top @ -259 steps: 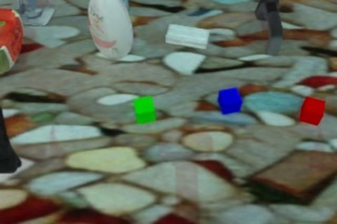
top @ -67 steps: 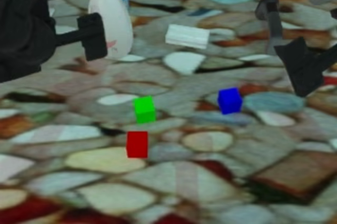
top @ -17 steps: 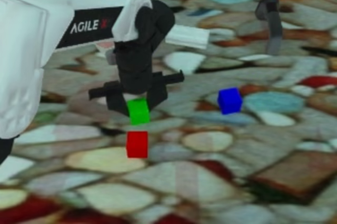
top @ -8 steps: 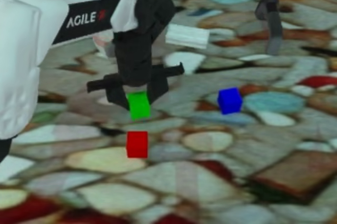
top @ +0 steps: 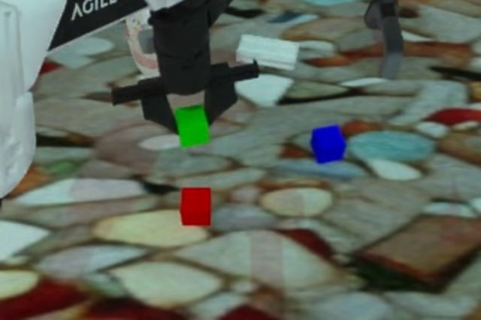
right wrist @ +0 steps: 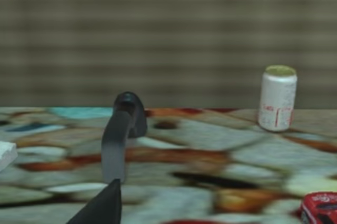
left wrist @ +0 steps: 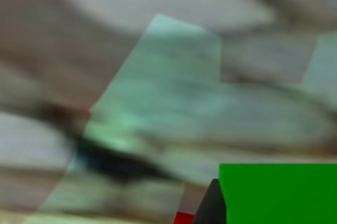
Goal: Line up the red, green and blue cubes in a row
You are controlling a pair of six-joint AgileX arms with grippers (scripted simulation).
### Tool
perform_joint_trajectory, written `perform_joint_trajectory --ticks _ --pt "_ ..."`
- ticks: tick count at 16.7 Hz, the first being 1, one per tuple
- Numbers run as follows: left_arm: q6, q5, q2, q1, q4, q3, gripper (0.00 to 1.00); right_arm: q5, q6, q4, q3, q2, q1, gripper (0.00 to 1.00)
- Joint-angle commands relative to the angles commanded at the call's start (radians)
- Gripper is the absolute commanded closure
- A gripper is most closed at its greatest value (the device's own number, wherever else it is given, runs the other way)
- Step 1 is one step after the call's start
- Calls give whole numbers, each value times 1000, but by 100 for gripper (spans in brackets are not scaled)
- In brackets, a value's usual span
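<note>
My left gripper is shut on the green cube and holds it above the table, left of centre. The left wrist view shows the green cube close up beside one dark finger, with a sliver of the red cube below. The red cube rests on the table, nearer the front edge than the held cube. The blue cube sits to the right, apart from both. My right arm is out of the top view; one dark part of the right gripper shows in its wrist view.
A white bottle stands behind my left arm, partly hidden. A white ridged block lies at the back centre. A dark hammer-like tool lies at the back right. A white can and a red tin show in the right wrist view.
My left gripper has risen with the green cube, lifting it off the table and a little to the left. The red cube has moved from the right to the front left; the blue cube has not moved.
</note>
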Motion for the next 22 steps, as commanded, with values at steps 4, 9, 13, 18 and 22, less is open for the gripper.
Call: perform_joint_trajectory --ticks 4,9,13,18,22 --pt "0 -1 0 -38 -6 4 100 0 0 0 0 0 0 0" --pt "-12 -2 -17 -181 -42 23 100 0 0 0 0 0 0 0" --pt "-16 -2 -29 -253 -58 32 100 0 0 0 0 0 0 0" --pt "-13 -2 -22 -251 -39 13 100 0 0 0 0 0 0 0" --pt "-17 -2 -4 -252 97 -96 100 0 0 0 0 0 0 0"
